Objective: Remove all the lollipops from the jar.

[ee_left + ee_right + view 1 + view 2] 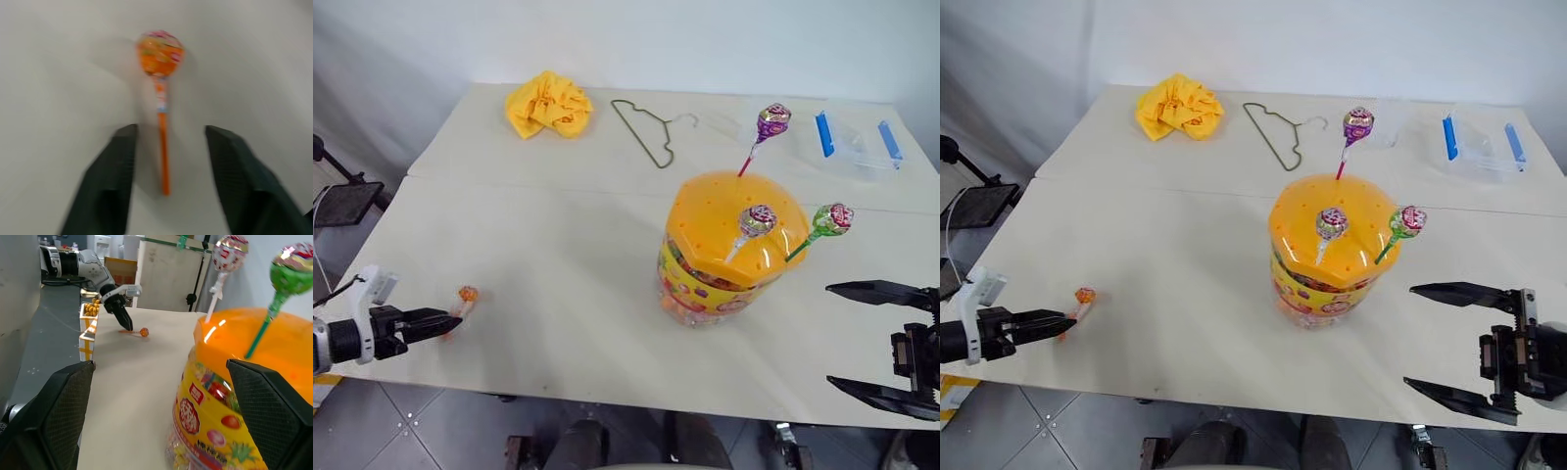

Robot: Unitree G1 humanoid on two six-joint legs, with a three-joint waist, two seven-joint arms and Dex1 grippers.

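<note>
A yellow cloth, wire hanger and clear box lie on the table.

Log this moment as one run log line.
orange lollipop: on table | left gripper: open | jar: three lollipops left | right gripper: open

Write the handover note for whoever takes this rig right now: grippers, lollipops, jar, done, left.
Left gripper: jaws open, astride the orange lollipop, which lies on the table near its left edge.
Right gripper: jaws wide open, empty, beside the jar.
Done: orange one is out.
Left: three stand in the jar's lid: purple lollipop, pink lollipop, green lollipop.
</note>
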